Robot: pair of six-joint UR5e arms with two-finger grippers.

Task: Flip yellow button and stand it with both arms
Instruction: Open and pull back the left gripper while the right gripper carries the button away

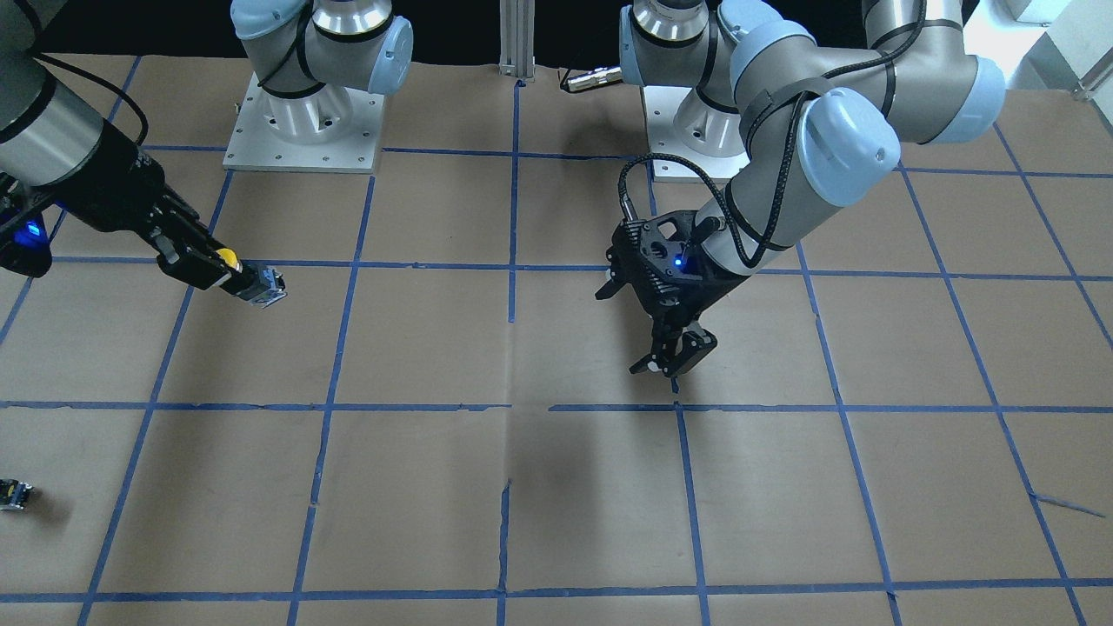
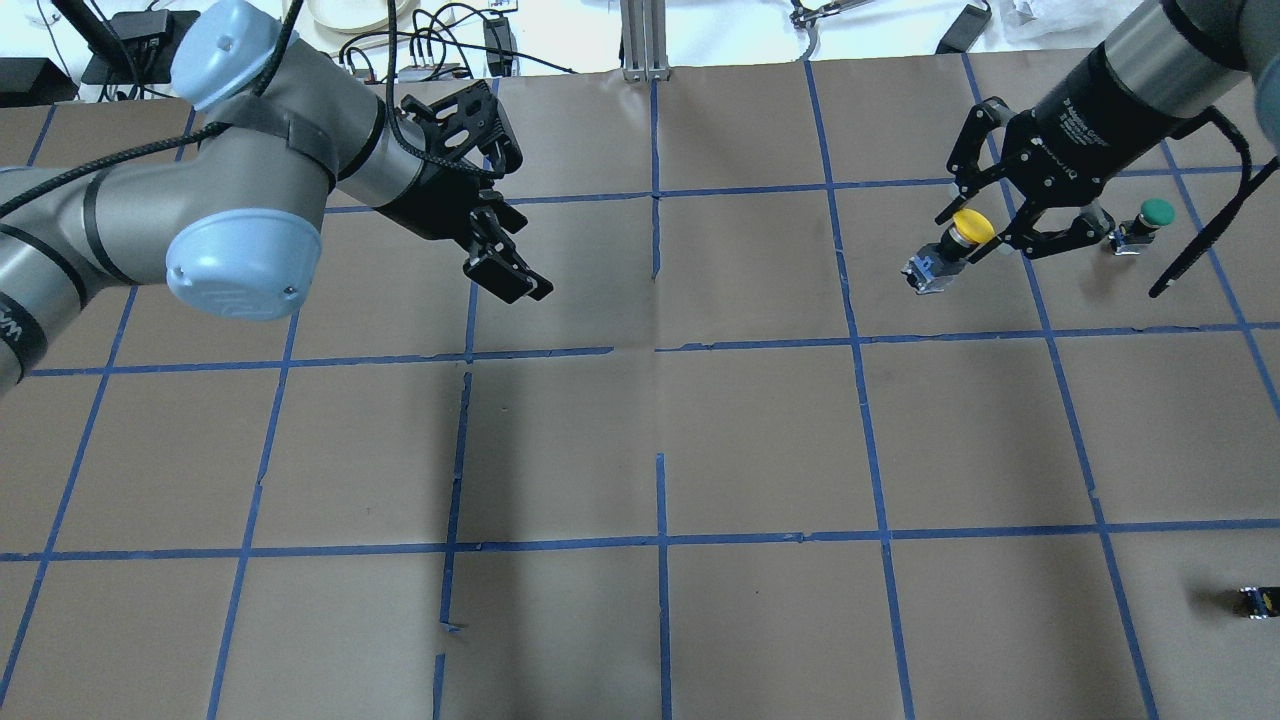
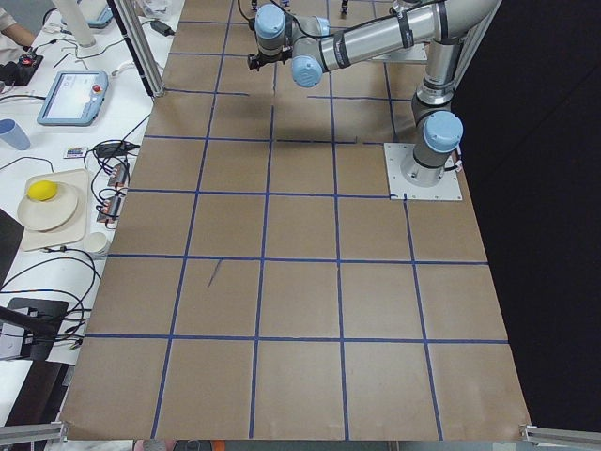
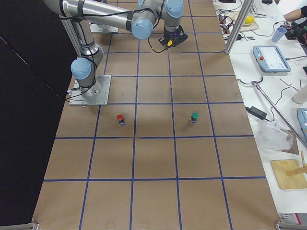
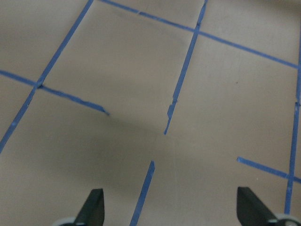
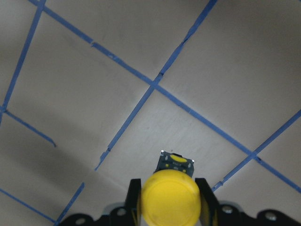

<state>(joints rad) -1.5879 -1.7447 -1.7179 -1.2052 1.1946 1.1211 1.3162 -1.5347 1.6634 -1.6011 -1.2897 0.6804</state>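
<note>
The yellow button (image 2: 972, 226) has a round yellow cap and a black-and-grey body (image 2: 928, 270). My right gripper (image 2: 965, 240) is shut on it near the cap, at the far right of the table, with the body pointing away from the fingers. It also shows in the front view (image 1: 228, 257), held by the right gripper (image 1: 222, 265). In the right wrist view the cap (image 6: 170, 200) sits between both fingers (image 6: 135, 197). My left gripper (image 2: 510, 275) hangs open and empty over the left centre (image 1: 674, 356), with its fingertips (image 5: 94, 207) wide apart.
A green-capped button (image 2: 1150, 218) stands just right of the right gripper. A red-capped button (image 4: 120, 118) stands nearer the robot base. Its small black body shows at the near right edge (image 1: 16, 494). Blue tape lines grid the brown table.
</note>
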